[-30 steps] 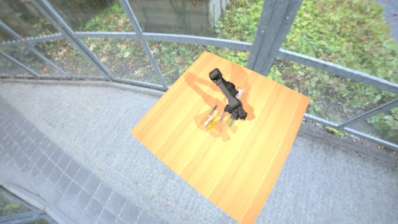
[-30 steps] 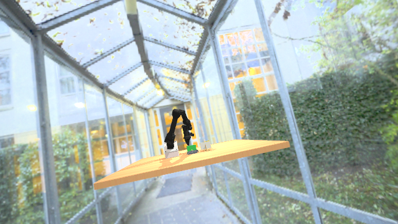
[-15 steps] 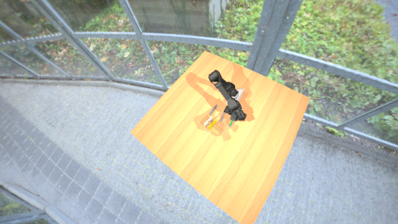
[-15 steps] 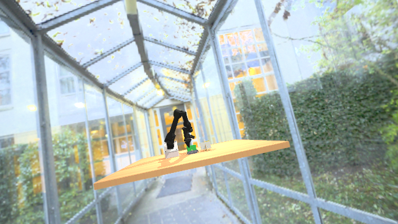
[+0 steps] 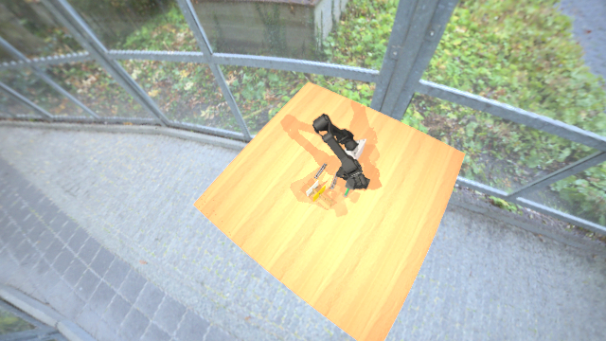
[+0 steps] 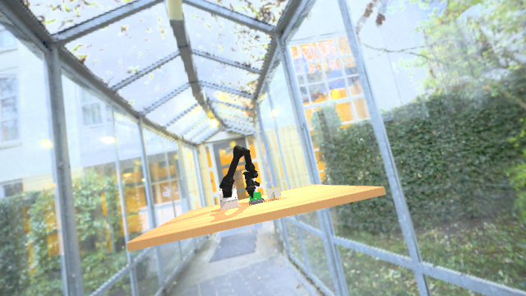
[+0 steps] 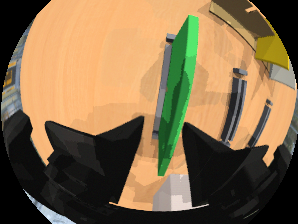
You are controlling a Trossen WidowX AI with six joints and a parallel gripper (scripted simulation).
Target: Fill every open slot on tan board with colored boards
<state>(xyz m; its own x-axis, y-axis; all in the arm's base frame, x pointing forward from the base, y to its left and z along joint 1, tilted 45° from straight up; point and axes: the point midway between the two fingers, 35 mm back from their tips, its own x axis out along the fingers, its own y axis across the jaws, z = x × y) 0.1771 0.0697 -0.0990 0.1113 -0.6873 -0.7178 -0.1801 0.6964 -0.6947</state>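
Note:
The green board (image 7: 182, 75) (image 5: 347, 192) (image 6: 257, 195) stands upright in its dark holder (image 7: 163, 92) (image 6: 256, 201). My gripper (image 7: 164, 123) is open, pointing down over the near end of the green board, with one finger on each side and a gap beside each. The tan board (image 7: 231, 19) stands at the upper right of the wrist view. A yellow board (image 7: 272, 52) (image 5: 320, 191) and a light grey board (image 7: 284, 75) (image 5: 312, 187) (image 6: 275, 192) stand crosswise at it. The tan board's slots are too small or cut off to make out.
Two empty holders (image 7: 235, 107) (image 5: 321, 170) stand between the green board and the tan board's group, on the wooden table (image 5: 294, 246) (image 6: 320, 196). The pale robot base (image 5: 358, 149) (image 6: 228, 201) (image 7: 172, 192) is close behind the green board.

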